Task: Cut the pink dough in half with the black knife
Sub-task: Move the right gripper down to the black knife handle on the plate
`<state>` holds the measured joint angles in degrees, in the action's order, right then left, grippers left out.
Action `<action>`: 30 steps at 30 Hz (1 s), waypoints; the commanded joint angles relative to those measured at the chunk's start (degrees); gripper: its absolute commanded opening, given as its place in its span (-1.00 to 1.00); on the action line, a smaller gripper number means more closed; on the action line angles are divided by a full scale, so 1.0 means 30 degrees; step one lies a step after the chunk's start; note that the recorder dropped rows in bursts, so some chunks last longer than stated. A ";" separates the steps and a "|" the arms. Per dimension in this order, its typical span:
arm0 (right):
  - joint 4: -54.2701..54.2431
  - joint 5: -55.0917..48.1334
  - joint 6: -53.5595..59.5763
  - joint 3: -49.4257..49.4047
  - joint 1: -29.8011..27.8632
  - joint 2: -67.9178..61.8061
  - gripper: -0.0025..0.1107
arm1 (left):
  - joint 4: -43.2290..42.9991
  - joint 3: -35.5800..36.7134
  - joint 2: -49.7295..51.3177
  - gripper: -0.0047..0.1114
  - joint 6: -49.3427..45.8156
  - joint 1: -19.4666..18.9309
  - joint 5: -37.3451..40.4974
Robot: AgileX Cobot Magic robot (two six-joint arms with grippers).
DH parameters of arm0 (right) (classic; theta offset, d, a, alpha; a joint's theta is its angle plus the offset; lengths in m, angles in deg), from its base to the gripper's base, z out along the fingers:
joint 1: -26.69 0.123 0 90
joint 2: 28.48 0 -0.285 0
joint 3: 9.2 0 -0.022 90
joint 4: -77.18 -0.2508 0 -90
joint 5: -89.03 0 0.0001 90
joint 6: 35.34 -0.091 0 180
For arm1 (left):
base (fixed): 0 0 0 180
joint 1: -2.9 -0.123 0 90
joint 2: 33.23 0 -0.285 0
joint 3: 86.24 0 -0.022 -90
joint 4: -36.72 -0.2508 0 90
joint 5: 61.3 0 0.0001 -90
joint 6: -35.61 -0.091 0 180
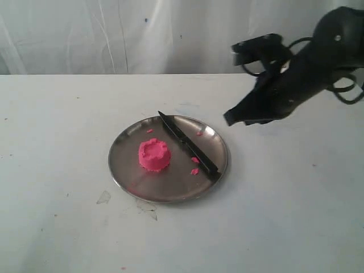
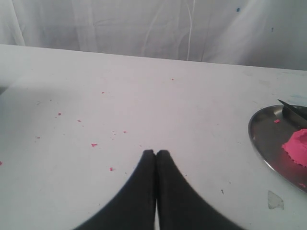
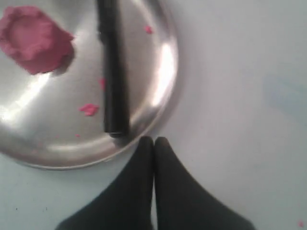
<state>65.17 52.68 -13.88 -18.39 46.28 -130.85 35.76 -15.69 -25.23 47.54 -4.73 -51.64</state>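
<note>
The pink dough [image 1: 154,154] is one round mound with a dimpled top, left of centre on the round steel plate [image 1: 131,182]. Across the plate's right half the black knife [image 1: 187,145] lies diagonally, point at the far rim, handle end at the near right rim. My right gripper [image 1: 228,118] hangs shut and holding nothing above the table, just right of the plate. In the right wrist view the gripper [image 3: 154,140] is beside the plate rim [image 3: 165,62], close to the knife handle [image 3: 115,96], with the dough [image 3: 34,39] beyond. My left gripper [image 2: 156,152] is shut, left of the plate [image 2: 261,143].
Tiny pink crumbs [image 1: 195,165] lie on the plate near the knife, and more crumbs [image 2: 94,144] dot the white table. A small clear scrap [image 1: 104,197] lies by the plate's near left rim. A white curtain closes off the back.
</note>
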 commanded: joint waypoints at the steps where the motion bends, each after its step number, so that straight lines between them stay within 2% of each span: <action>1: -0.1208 -0.0108 0.1766 0.0798 0.1003 -0.1461 -0.93 | 0.0211 0.0097 -0.0073 -0.92 0.0009 0.0101 -0.0068; 5: -0.1340 -0.0106 0.1989 0.1040 0.1318 -0.2923 -0.67 | 0.0211 0.0097 -0.0073 -0.92 0.0009 0.0101 -0.0068; 9: -0.1387 -0.0157 0.2279 0.1784 0.1687 -0.4390 -0.32 | 0.0211 0.0097 -0.0073 -0.92 0.0009 0.0101 -0.0068; 11: -0.1475 -0.0051 0.2279 0.2194 0.1821 -0.4877 -0.25 | 0.0211 0.0097 -0.0073 -0.92 0.0009 0.0101 -0.0068; 30: -0.1124 0.2231 0.2279 0.2407 0.2231 -0.7265 -0.23 | 0.0211 0.0097 -0.0073 -0.92 0.0009 0.0101 -0.0068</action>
<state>60.98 58.41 -7.75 -11.51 52.96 -151.87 35.76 -15.69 -25.23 47.54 -4.73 -51.64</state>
